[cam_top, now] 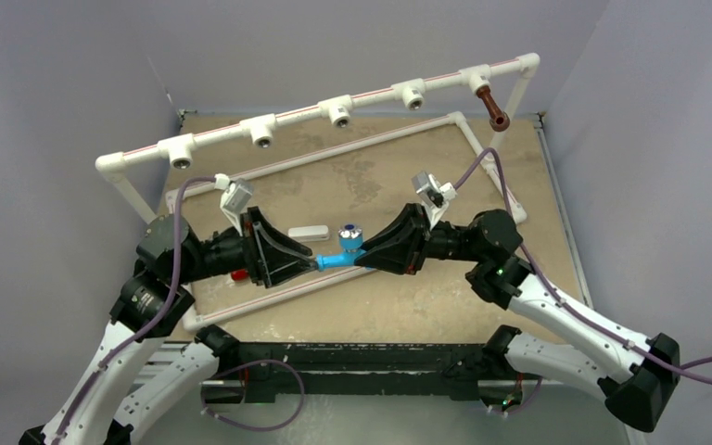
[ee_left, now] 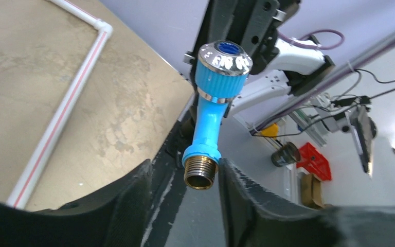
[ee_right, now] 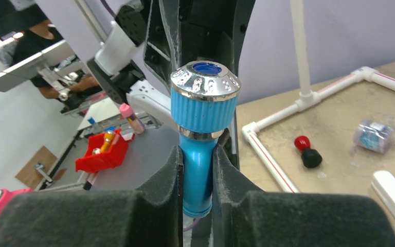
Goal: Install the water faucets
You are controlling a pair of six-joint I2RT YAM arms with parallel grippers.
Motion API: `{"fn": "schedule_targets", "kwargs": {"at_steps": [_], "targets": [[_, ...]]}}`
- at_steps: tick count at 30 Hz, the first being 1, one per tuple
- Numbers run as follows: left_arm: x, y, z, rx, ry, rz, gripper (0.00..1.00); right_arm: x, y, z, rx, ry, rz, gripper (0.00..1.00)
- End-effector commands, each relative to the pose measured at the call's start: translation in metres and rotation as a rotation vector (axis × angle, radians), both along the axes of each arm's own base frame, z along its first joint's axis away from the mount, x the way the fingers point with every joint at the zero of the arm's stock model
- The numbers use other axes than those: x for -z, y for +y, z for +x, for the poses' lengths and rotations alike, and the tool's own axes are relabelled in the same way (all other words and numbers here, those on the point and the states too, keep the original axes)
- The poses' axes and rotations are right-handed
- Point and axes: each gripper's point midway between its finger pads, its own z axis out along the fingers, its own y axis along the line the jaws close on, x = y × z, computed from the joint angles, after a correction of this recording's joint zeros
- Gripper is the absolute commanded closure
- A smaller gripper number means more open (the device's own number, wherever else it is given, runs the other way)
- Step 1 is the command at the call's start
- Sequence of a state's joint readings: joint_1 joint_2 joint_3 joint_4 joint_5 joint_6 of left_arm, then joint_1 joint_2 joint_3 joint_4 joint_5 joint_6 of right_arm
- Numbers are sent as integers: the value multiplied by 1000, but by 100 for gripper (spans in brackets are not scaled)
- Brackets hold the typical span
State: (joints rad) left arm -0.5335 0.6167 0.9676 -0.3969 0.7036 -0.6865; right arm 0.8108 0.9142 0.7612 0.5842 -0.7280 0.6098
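The bright blue faucet [cam_top: 344, 250] with a silvery cap hangs above the table's middle between both grippers. My right gripper [cam_top: 365, 262] is shut on its blue spout tube, seen in the right wrist view [ee_right: 199, 128] with my gripper [ee_right: 196, 154] pressed on both sides. My left gripper [cam_top: 313, 263] is open around its brass threaded end [ee_left: 200, 172]; in the left wrist view my gripper [ee_left: 185, 170] has one finger next to the thread and the other apart from it. The dark brown faucet [cam_top: 494, 109] hangs from the rightmost tee of the raised white pipe rail [cam_top: 297, 119].
Several open tee sockets line the rail, such as the middle one [cam_top: 338, 112]. A white pipe frame [cam_top: 352, 146] lies on the board. A small white block [cam_top: 308, 232] lies behind the grippers. A red and black piece [ee_right: 307, 152] and a clear wrapped part [ee_right: 373, 135] lie nearby.
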Motion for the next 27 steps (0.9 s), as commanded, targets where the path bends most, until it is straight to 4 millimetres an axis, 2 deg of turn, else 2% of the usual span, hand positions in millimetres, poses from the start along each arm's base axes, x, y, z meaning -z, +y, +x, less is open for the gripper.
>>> {"fn": "schedule_targets", "kwargs": {"at_steps": [1,6,9,13,16,17,21,22,25,26,27], "targets": [[-7,8,23,-131,-24,52,43,-23,-11,12,133,-85,0,100],[-6,14,45,-229,-39,117,40,-29,-26,40,343,-110,-67,100],[-18,13,55,-249,-80,126,40,-34,-41,59,482,-128,-116,100],[-41,8,75,-273,-143,133,42,-50,-66,83,685,-160,-135,100],[-65,7,96,-333,-209,128,48,-54,-87,104,848,-170,-164,100],[-80,8,102,-359,-241,113,50,-57,-94,110,898,-172,-169,100],[-115,5,128,-428,-361,74,63,-67,-122,134,1102,-185,-197,100],[-122,4,135,-438,-388,72,68,-70,-128,138,1141,-190,-197,100],[-143,4,159,-508,-457,78,95,-78,-144,149,1254,-192,-195,100],[-149,4,167,-532,-488,83,100,-78,-150,152,1293,-194,-204,100],[-153,6,176,-566,-517,91,100,-79,-155,155,1329,-196,-207,100]]}}
